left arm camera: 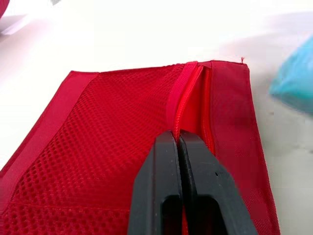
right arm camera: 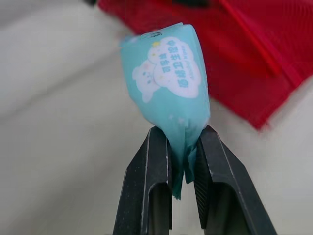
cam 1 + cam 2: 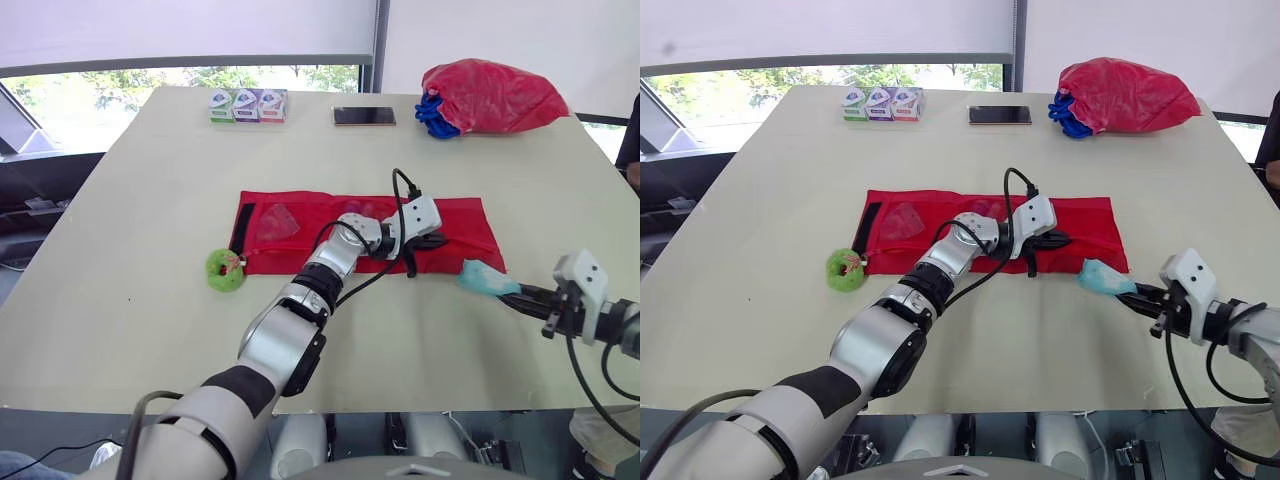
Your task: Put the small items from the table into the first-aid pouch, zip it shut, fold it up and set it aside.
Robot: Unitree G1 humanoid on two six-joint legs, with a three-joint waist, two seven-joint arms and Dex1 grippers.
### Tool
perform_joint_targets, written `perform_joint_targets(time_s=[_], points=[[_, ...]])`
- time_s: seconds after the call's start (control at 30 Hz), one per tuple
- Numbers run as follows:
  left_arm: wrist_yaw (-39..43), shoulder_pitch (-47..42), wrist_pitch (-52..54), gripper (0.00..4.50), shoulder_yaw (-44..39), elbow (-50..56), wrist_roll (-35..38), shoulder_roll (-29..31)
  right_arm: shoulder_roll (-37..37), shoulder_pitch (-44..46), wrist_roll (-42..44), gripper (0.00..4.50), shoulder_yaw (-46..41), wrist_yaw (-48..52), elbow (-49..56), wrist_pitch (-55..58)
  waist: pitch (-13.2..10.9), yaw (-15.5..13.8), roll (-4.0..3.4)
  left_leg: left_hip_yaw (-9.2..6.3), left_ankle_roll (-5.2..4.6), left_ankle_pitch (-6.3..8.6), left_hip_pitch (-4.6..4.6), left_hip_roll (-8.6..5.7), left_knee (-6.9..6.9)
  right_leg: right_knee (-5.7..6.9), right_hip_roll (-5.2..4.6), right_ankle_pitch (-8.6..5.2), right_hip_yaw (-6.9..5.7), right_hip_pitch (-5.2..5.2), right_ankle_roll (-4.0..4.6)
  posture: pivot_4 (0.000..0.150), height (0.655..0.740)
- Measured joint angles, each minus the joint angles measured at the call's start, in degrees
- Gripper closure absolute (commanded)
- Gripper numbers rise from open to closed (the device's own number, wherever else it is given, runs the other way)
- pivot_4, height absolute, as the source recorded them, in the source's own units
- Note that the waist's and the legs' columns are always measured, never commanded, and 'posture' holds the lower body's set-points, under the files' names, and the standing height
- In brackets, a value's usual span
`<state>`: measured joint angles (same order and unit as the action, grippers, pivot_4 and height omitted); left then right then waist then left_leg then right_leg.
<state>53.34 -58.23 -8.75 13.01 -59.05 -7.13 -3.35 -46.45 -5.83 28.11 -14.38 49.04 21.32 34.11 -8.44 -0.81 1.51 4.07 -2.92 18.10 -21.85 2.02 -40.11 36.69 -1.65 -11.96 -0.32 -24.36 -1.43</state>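
At the middle of the pale rectangular table (image 3: 150, 200), a flat red fabric first-aid pouch with mesh pockets (image 3: 290, 232) lies opened out, its long side running from 9 to 3 o'clock. The left gripper (image 3: 432, 241) reaches across it and rests on the pouch's 3 o'clock half. Its two black fingers (image 1: 166, 166) are clenched together with no gap between them, and their tips sit on the red zipper (image 1: 185, 90) that runs beside the mesh panel. Whether a zipper pull is pinched between them cannot be told.

At 4 o'clock from the pouch, just off its corner, the right gripper (image 2: 183, 134) grasps a small teal plastic packet printed with a white cloud and bear (image 2: 168, 73). It pinches the packet by its crimped end, and the body of the packet points toward the pouch.

Just beside the pouch's corner at 8 o'clock lies a small round green disc with a red-and-white middle (image 3: 226, 269).

Well apart, along the far edge, stand three small printed boxes in a row (image 3: 247, 104) at 11 o'clock, a dark flat phone (image 3: 364, 116) at 12 o'clock, and a crumpled red plastic bag with blue cord at its mouth (image 3: 495, 95) at 1 o'clock.
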Motion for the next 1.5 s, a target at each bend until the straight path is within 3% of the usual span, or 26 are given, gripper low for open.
perform_joint_targets(time_s=[0.27, 0.5, 0.67, 0.77, 0.9, 1.23, 1.4, 1.43, 1.5], points=[[0.6, 0.6, 0.9, 4.5, 0.6, 2.3, 0.4, -0.5, 8.4, 5.3, -1.3, 4.33, 4.0, -17.8, 3.4, 14.6, 0.0, -0.1, -0.05, 0.01, -0.01, 0.01, -0.08, -0.01, -0.01, -0.03, 0.0, 0.0, 0.02, -0.03, 0.0, 0.15, 0.74], [1.7, 1.8, 1.2, 4.5, 1.1, 4.7, 0.6, -1.1, 16.7, 11.5, -3.4, 4.33, 5.1, -28.1, 2.5, 19.1, 0.1, -0.1, -0.09, 0.0, -0.02, 0.01, -0.06, -0.02, -0.02, 0.01, 0.04, 0.0, 0.04, -0.02, 0.0, 0.15, 0.74], [2.6, 4.6, 2.1, 4.5, 2.8, 7.9, 0.6, -2.8, 30.7, 17.0, -6.2, 4.33, 4.3, -41.3, 0.6, 21.7, 0.1, 0.0, -0.12, -0.03, -0.01, 0.0, -0.1, 0.01, -0.01, 0.03, 0.1, 0.0, 0.04, -0.05, 0.0, 0.15, 0.74], [2.2, 4.6, 2.3, 4.5, 2.8, 8.8, 0.6, -3.1, 34.0, 18.0, -8.2, 3.26, 4.4, -45.1, 0.3, 21.6, 0.1, 0.0, -0.15, 0.02, -0.02, 0.0, -0.08, 0.0, -0.01, 0.03, 0.08, 0.0, 0.1, -0.05, -0.01, 0.15, 0.74], [1.2, 4.5, 2.6, 4.5, 2.9, 8.5, 0.6, -3.1, 33.0, 17.0, -9.2, 1.66, 4.4, -45.4, 0.7, 21.7, 0.1, 0.0, -0.16, 0.02, -0.05, 0.01, -0.09, -0.04, -0.01, 0.0, 0.08, 0.0, 0.16, -0.04, -0.01, 0.15, 0.74], [-3.6, 1.8, 3.1, 4.5, 2.7, 3.2, 0.6, -4.7, 17.6, 9.2, -4.6, 1.66, 7.2, -30.0, 12.7, 22.5, 0.1, 0.1, -0.18, -0.03, -0.08, 0.02, -0.06, -0.05, -0.01, 0.01, 0.12, -0.04, 0.15, -0.02, -0.06, 0.15, 0.74], [-3.6, 1.5, 3.0, 4.5, 2.7, 2.5, 0.7, -4.8, 13.8, 3.2, 1.0, 1.66, 1.1, -22.1, 17.5, 19.2, 0.1, 0.0, -0.17, -0.05, -0.08, 0.02, -0.08, -0.05, -0.01, -0.01, 0.13, -0.04, 0.16, -0.02, -0.07, 0.15, 0.74], [-3.5, 1.5, 3.0, 4.5, 2.6, 2.4, 0.7, -4.8, 13.1, 2.5, 1.7, 1.25, -0.2, -21.4, 17.8, 19.2, 0.1, 0.0, -0.16, -0.04, -0.08, 0.03, -0.08, -0.05, -0.01, -0.01, 0.12, -0.04, 0.17, -0.02, -0.07, 0.15, 0.74], [-3.4, 1.5, 3.0, 4.5, 2.7, 2.4, 0.7, -4.8, 12.3, 1.0, 3.4, 0.86, -3.7, -19.8, 18.0, 19.2, 0.1, 0.1, -0.16, -0.02, -0.08, 0.03, -0.07, -0.06, -0.01, -0.01, 0.12, -0.03, 0.19, -0.02, -0.07, 0.15, 0.74]])
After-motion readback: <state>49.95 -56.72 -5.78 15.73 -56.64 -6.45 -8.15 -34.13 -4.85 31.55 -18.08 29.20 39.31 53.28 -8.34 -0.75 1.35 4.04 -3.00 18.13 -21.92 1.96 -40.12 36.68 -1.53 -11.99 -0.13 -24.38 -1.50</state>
